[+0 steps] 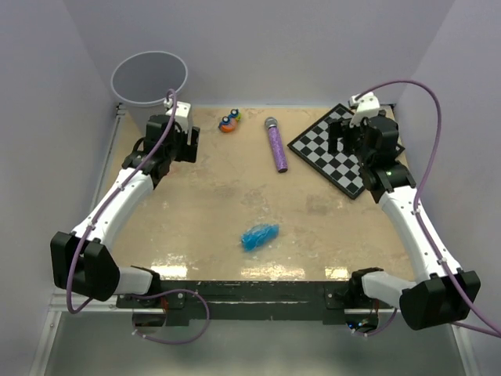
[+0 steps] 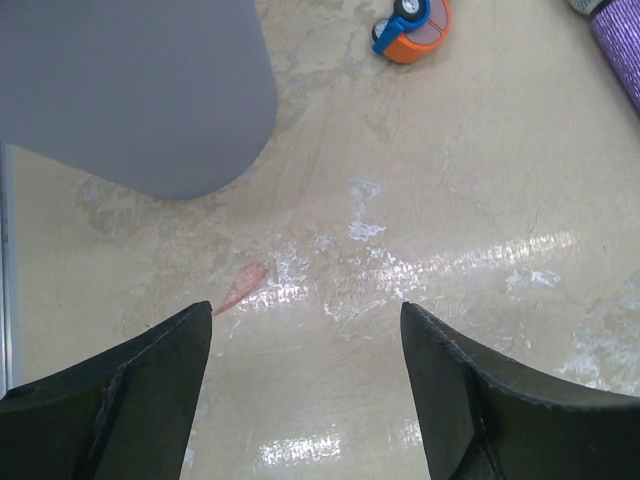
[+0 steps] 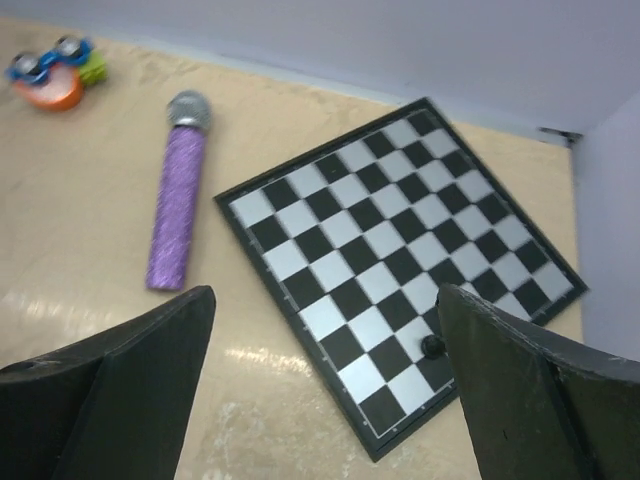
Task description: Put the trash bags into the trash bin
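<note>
A small wad of bright-blue trash bags (image 1: 259, 236) lies on the table near the front middle, seen only in the top view. The round grey trash bin (image 1: 149, 78) stands at the back left corner; its side fills the upper left of the left wrist view (image 2: 130, 90). My left gripper (image 1: 188, 141) is open and empty just right of the bin, its fingers (image 2: 130, 400) over bare table. My right gripper (image 1: 344, 135) is open and empty above the chessboard, far from the bags.
A purple glittery microphone (image 1: 276, 144) lies at the back middle and shows in the right wrist view (image 3: 177, 200). An orange-and-blue toy (image 1: 229, 121) sits left of it. A black-and-white chessboard (image 1: 333, 153) lies at the back right, with a small black piece (image 3: 432, 346) on it. Walls close in on three sides.
</note>
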Controlling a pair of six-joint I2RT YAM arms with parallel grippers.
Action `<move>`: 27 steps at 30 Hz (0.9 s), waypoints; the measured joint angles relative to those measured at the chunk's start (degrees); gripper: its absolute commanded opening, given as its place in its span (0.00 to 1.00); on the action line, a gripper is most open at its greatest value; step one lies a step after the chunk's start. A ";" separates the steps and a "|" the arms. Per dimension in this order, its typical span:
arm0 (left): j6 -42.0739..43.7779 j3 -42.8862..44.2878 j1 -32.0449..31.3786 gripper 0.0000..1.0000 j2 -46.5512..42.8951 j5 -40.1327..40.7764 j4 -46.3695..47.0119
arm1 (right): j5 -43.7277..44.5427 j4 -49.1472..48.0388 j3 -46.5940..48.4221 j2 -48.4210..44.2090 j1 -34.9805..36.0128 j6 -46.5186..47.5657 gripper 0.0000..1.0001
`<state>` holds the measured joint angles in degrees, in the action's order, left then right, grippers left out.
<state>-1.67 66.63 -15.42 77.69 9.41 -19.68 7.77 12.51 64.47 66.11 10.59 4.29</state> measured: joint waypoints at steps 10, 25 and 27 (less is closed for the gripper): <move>10.88 -3.28 0.00 0.92 -1.42 -15.28 -7.58 | -31.78 10.91 -0.11 2.32 13.35 27.32 0.98; 14.34 -4.55 9.92 0.92 -7.28 -30.45 -16.74 | -33.00 23.58 -0.35 18.32 43.39 59.69 0.92; 14.38 -4.55 11.23 0.92 -8.48 -30.38 -17.31 | -32.98 25.31 -0.35 21.33 45.31 61.90 0.88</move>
<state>12.71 62.08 -4.19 69.21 -20.97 -36.99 -25.21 37.82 64.12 87.44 55.90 66.19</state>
